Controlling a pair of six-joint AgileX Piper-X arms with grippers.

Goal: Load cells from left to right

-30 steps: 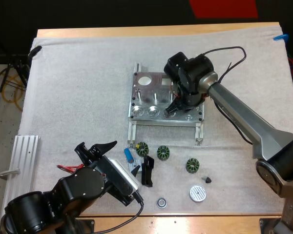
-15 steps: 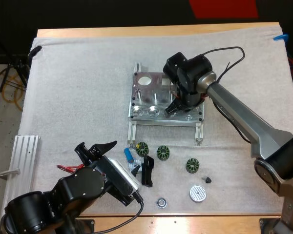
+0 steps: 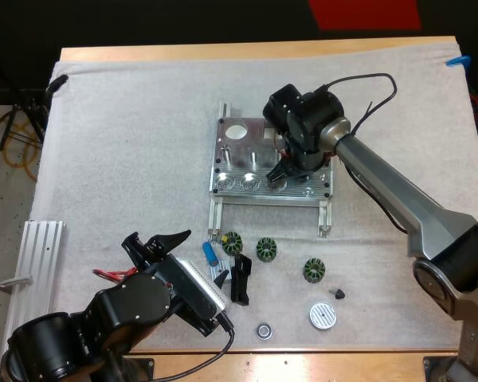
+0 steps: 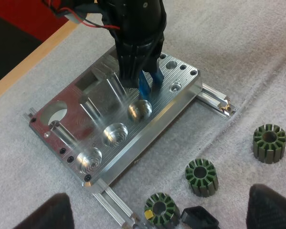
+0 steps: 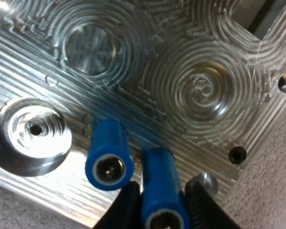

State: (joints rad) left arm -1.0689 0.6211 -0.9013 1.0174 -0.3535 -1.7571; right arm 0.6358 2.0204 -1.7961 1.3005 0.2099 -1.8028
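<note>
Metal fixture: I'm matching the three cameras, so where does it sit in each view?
High view: metal fixture mid-mat, under the right claw.
Left wrist view: fixture beyond the green rings, right claw above it.
Right wrist view: fixture beneath the right claw's blue cell.
Shared landmark: right claw gripping the blue cell.

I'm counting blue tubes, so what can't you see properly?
Right wrist view: the held blue cell hides its own far end, so whether it touches the fixture is unclear.
High view: the right gripper covers that cell.
Left wrist view: the edge cuts off a black part beside a green ring.
</note>
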